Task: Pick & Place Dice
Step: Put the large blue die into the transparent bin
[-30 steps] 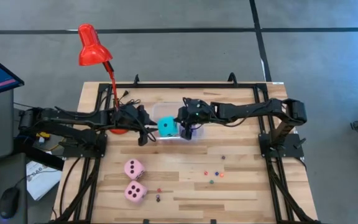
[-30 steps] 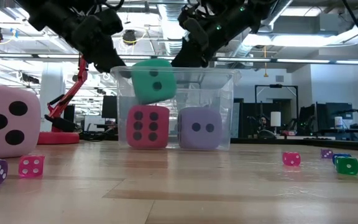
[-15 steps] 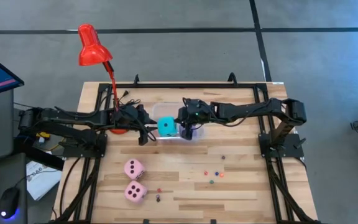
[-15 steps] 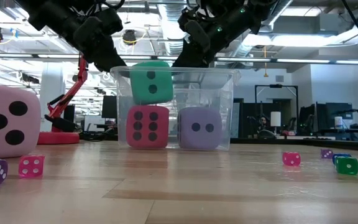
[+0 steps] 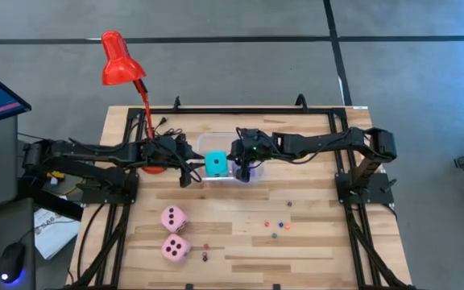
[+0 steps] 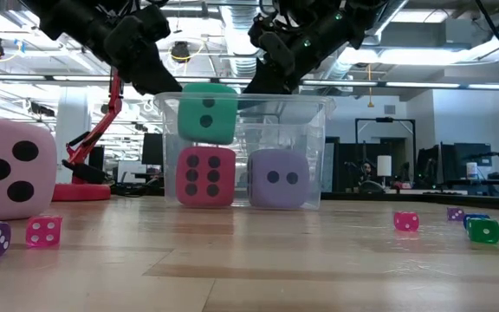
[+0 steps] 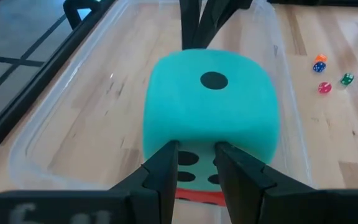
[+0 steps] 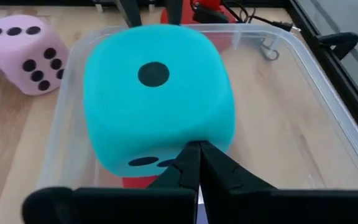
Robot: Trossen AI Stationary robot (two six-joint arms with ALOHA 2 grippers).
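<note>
Low view: cyan die (image 6: 207,112) perches atop red die (image 6: 205,176) in the bin (image 6: 319,130); left gripper (image 7: 196,163) slightly parted, right gripper (image 8: 197,163) clenched, neither grasping; a nudge could topple it out

The cyan die (image 8: 157,109) carries black pips, one on its upper face. The red die (image 6: 205,176) shows six dark pips; the lavender die (image 6: 277,178) shows two. Both pink dice (image 5: 174,218) (image 5: 176,248) have black pips. The bin (image 6: 312,130) is clear plastic. The lamp (image 5: 121,60) is red. The table (image 5: 312,242) is pale wood planking.
</note>
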